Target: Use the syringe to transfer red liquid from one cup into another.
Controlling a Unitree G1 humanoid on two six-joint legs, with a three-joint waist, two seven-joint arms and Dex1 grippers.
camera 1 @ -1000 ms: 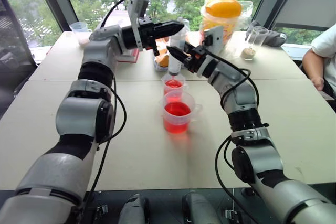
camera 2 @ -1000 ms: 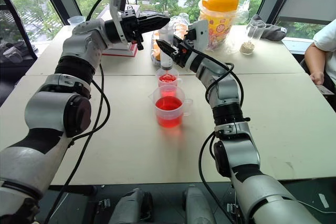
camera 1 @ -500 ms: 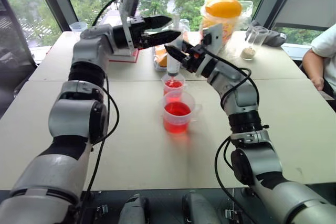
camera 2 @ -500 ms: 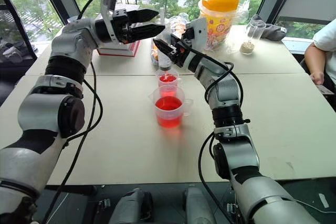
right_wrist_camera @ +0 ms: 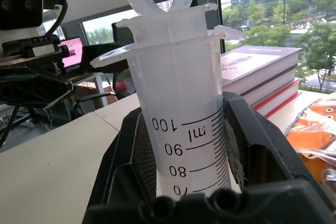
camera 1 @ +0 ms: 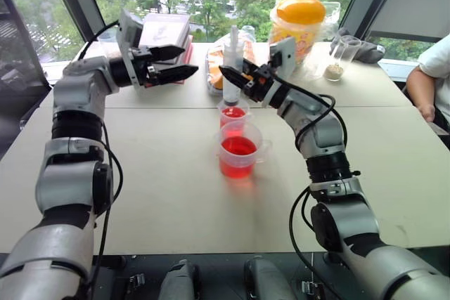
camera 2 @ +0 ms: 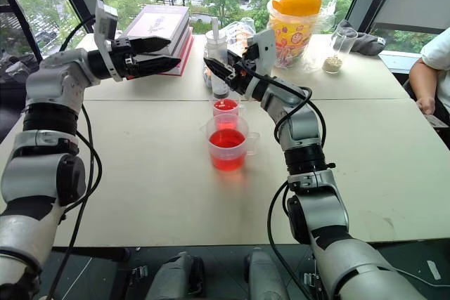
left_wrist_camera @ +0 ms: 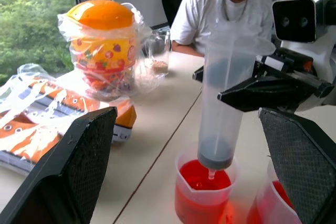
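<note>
The syringe (camera 1: 232, 61) stands upright, its plunger pushed in and its tip just above the smaller cup (camera 1: 233, 113), which holds red liquid (left_wrist_camera: 203, 178). My right gripper (camera 1: 233, 79) is shut on the syringe barrel (right_wrist_camera: 184, 108). The larger cup (camera 1: 239, 152), with a side handle, stands directly in front of the smaller one and is about half full of red liquid. My left gripper (camera 1: 176, 63) hangs open and empty to the left of the syringe, at about the height of its barrel, pointing toward it. Its fingers (left_wrist_camera: 79, 166) frame the syringe (left_wrist_camera: 220, 108) from a distance.
At the back stand an orange-lidded jar in a plastic bag (camera 1: 299, 22), an orange patterned bag (left_wrist_camera: 31, 124), stacked books (camera 1: 165, 33) and a small clear cup with grains (camera 1: 334, 61). A person's arm (camera 1: 425, 79) rests at the table's right edge.
My left gripper has opened and swung away to the left from the top of the syringe, sinking a little. The right gripper has kept the syringe still over the smaller cup.
</note>
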